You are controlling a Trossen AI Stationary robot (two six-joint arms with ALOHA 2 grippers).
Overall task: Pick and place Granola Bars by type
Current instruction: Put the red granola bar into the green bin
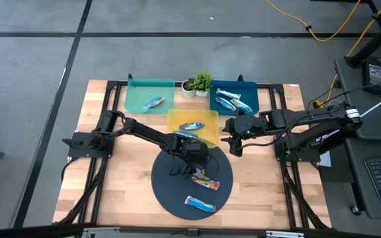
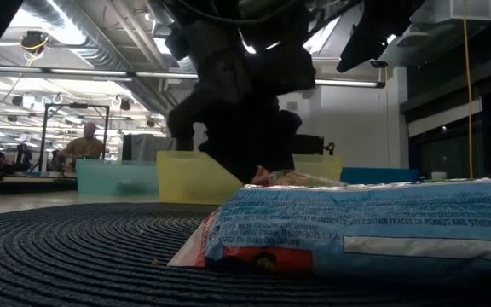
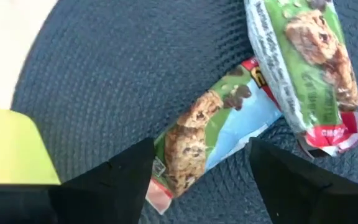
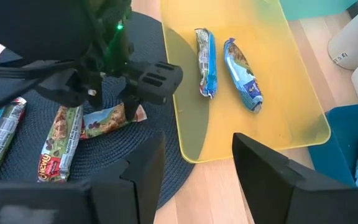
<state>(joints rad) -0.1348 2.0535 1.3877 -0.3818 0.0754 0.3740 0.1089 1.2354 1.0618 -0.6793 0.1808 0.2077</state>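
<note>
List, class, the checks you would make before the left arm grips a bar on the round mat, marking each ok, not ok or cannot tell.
1. Left gripper open over the mat: ok.
2. Bar lies between its fingers: ok.
3. Second bar touching the first, may get dragged: not ok.
4. Yellow tray has bare room beside its two bars: ok.
5. Right gripper waits off the mat: ok.
6. Bar's type matches that tray: cannot tell.

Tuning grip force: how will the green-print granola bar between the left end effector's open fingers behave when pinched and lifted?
The granola bar lies flat on the mat, so it shouldn't roll. Its glossy wrapper looks slippery and crinkly. It is probably light and fairly stiff, though hard squeezing might crumble it.
</note>
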